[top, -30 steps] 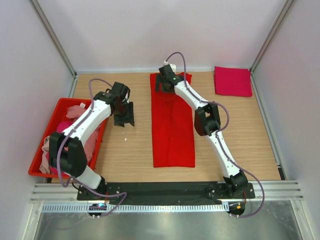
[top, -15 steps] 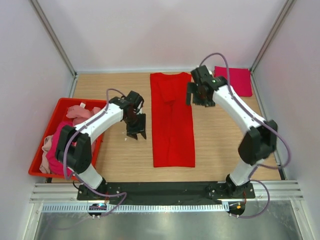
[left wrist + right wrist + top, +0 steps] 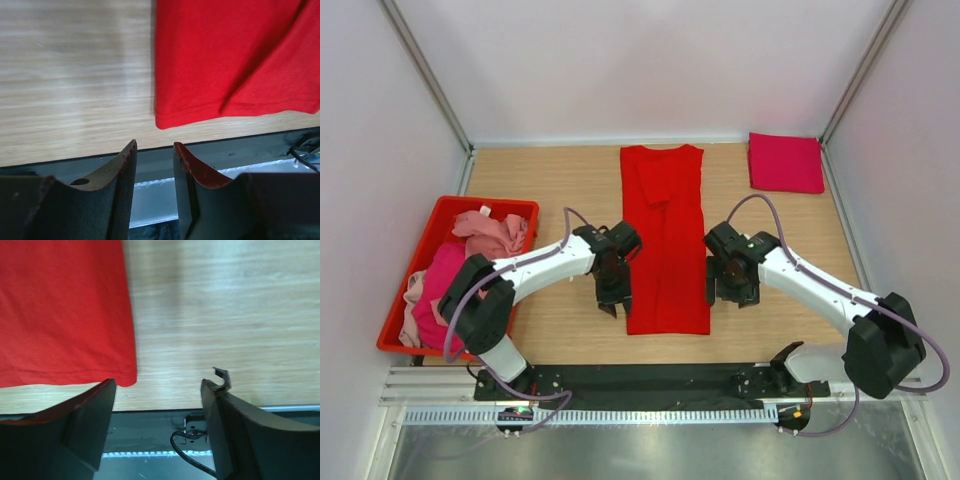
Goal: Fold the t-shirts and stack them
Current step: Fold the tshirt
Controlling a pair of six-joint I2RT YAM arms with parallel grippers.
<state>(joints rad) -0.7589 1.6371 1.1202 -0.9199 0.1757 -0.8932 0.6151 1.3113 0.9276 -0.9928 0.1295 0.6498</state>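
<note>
Red t-shirt: folded into a long narrow strip, flat on the table, running from the far edge at mid-width down toward the arm bases, with the near hem just short of the black base plate.
Left gripper: jaws parted by a narrow gap, nothing between them. Poised beside the near-left corner of the red t-shirt, the corner lying just ahead of the fingertips and a little to one side, apart from both.
Right gripper: jaws spread wide, nothing gripped. Poised at the near-right corner of the same shirt, the corner just beside the tip of one finger – whether touching, cannot tell. Bare wood between the fingers.
Folded magenta t-shirt: a neat square in the far right corner of the table, well apart from the red strip and both grippers.
Red bin: on the left side of the table, beside the left arm.
Pale pink t-shirt: crumpled in the far part of the bin.
Crimson t-shirt: bunched in the bin nearer the arm bases – more pale pink cloth along the left wall beside it.
</note>
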